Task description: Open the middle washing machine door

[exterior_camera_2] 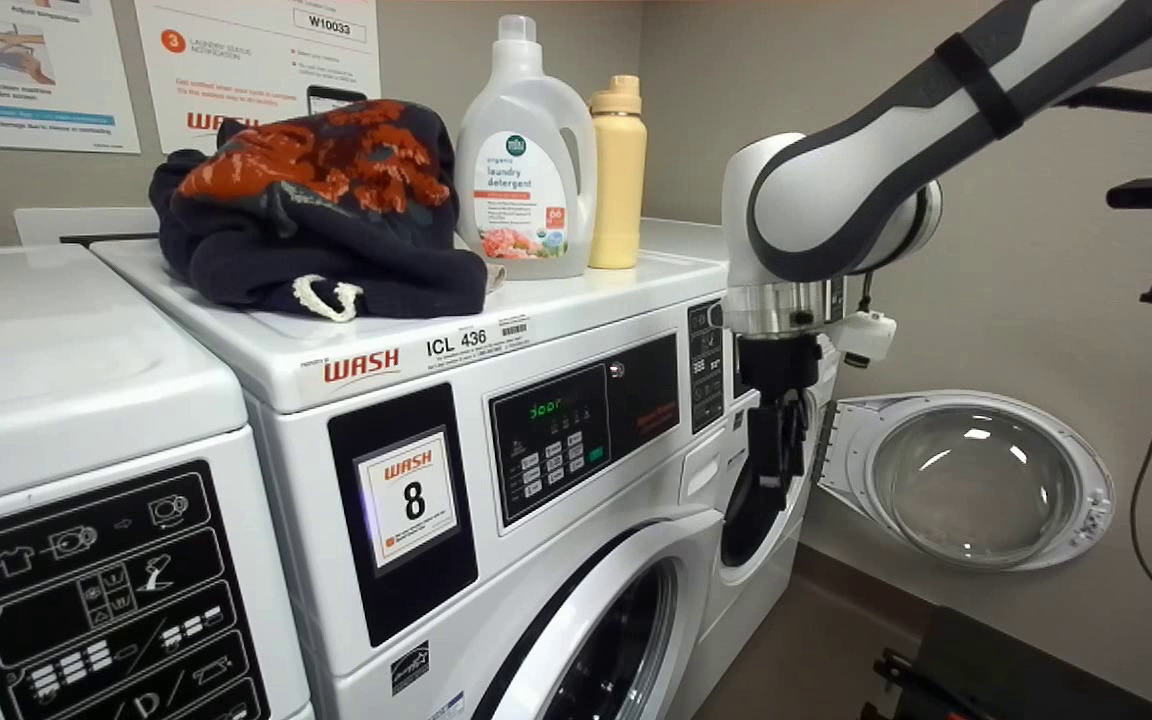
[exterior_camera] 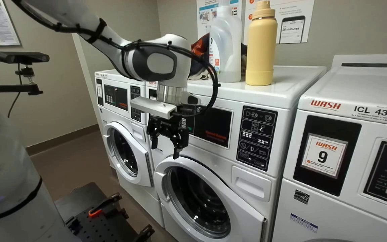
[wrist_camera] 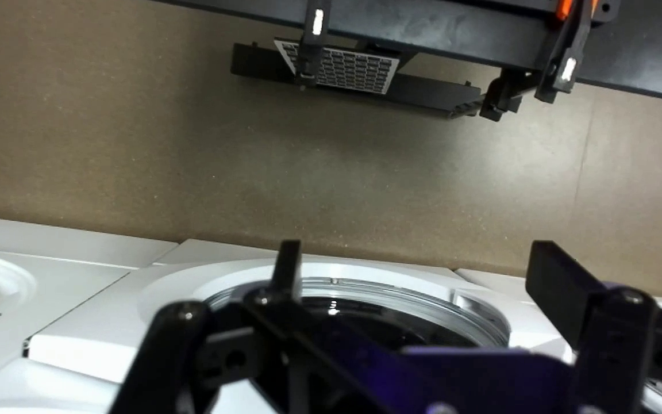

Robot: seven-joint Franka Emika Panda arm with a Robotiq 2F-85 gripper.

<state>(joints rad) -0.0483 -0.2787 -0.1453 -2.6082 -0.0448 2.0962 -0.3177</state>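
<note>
Gripper [exterior_camera: 165, 152] spread wide, empty — middle washing machine door [exterior_camera: 198, 201] below the fingers [wrist_camera: 561, 287], floor [wrist_camera: 365, 161] stretching to the edge of the black platform [wrist_camera: 440, 29].

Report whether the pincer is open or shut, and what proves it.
Open. In the wrist view, the pincer has its two fingers standing well apart, with nothing held between them.

Jug [exterior_camera_2: 524, 195] between clothes [exterior_camera_2: 326, 215] and bottle [exterior_camera_2: 618, 190] atop middle washer [exterior_camera_2: 506, 568].
</note>
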